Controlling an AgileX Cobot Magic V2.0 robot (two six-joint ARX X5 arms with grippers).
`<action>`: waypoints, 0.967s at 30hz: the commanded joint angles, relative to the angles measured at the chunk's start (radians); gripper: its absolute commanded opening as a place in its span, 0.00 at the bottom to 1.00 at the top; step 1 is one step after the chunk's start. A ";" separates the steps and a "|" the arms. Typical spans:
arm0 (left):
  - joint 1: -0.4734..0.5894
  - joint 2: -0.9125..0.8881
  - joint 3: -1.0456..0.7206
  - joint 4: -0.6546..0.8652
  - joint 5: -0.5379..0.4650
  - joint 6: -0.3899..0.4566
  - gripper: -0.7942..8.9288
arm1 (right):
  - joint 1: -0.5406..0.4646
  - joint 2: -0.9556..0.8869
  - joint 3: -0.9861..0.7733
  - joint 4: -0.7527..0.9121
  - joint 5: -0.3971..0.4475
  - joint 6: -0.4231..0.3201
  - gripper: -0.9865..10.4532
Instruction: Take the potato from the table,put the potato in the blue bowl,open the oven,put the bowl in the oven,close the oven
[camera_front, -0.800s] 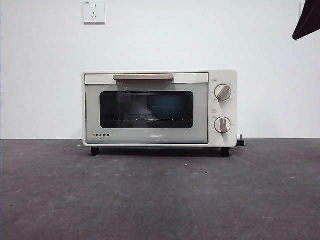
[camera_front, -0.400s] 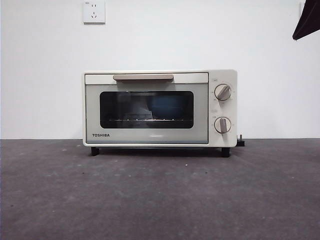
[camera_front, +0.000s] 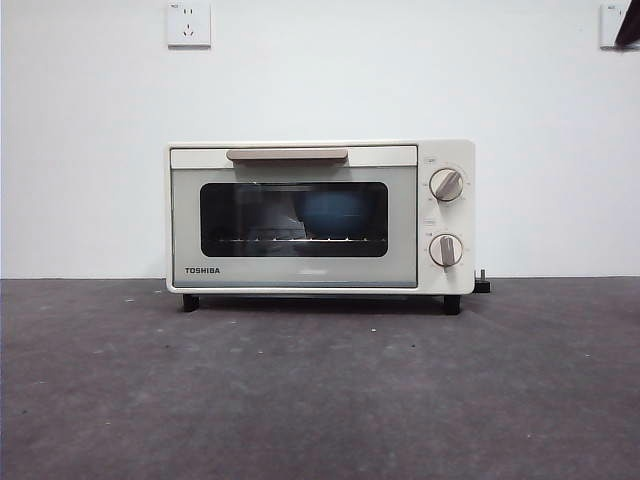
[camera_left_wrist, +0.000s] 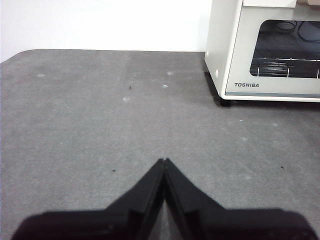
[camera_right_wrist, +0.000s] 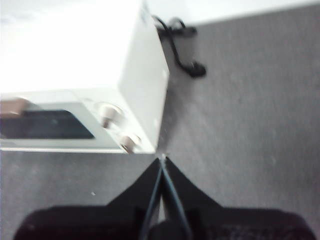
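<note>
Behind the closed Toshiba oven (camera_front: 320, 217) door sits the blue bowl (camera_front: 333, 214); both end effectors, left (camera_left_wrist: 164, 161) and right (camera_right_wrist: 162, 157), closed empty, the right having withdrawn, so the task looks complete.

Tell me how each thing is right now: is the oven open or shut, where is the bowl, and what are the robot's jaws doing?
Cream-white boxy Toshiba toaster oven: door shut, standing on the table.
Round light-blue bowl: inside the oven, seen dimly through the dark glass.
Potato: cannot be seen.
Two round knobs: pointers tilted or upright; setting unreadable.
Left gripper: jaws shut, empty, over the dark grey table.
Right gripper: jaws shut, empty, near the oven's knob corner.
</note>
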 joint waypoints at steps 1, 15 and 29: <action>0.004 0.000 -0.010 0.007 0.003 -0.009 0.08 | 0.004 -0.113 -0.076 0.031 0.013 -0.007 0.09; 0.004 0.000 -0.010 0.007 0.003 -0.009 0.08 | 0.001 -0.751 -0.780 0.603 0.181 -0.171 0.09; 0.004 0.000 -0.010 0.007 0.003 -0.009 0.08 | -0.011 -1.008 -1.040 0.552 0.242 -0.158 0.09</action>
